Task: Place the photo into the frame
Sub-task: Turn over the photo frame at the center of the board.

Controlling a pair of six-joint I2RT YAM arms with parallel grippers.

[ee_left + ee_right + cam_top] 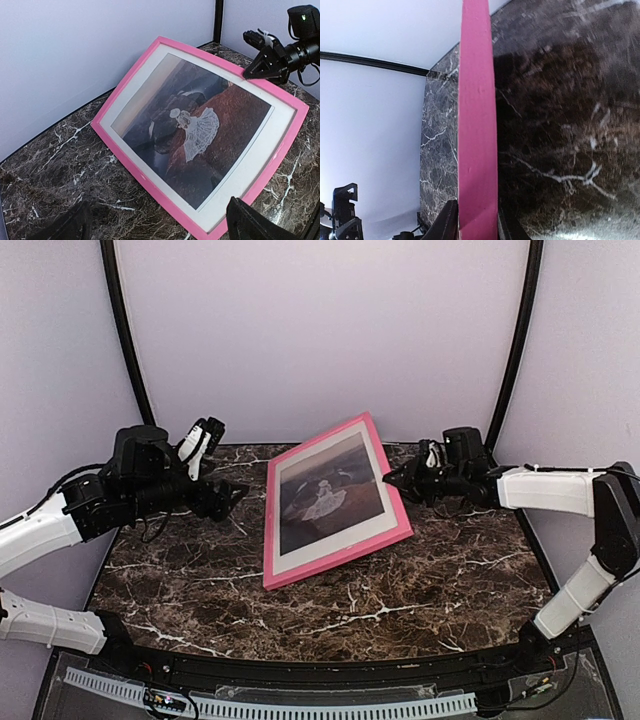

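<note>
The pink frame [335, 560] is tilted over the middle of the marble table, its right side held up off it, front face up. The photo [325, 495] sits inside it, a dark scene with a white-dressed figure and a wide white border. My right gripper [392, 480] is at the frame's far right edge. In the right wrist view both fingers [445, 225] press against that pink edge [477, 125]. My left gripper [232, 498] hovers left of the frame, open and holding nothing. Its wrist view looks over the frame [142, 177] and the photo [200, 130], with one fingertip [245, 225] above the frame's near corner.
The dark marble table [200, 590] is ringed by pale curved walls with two black uprights [125, 340]. A black rail with a white toothed strip [300, 708] runs along the near edge between the arm bases.
</note>
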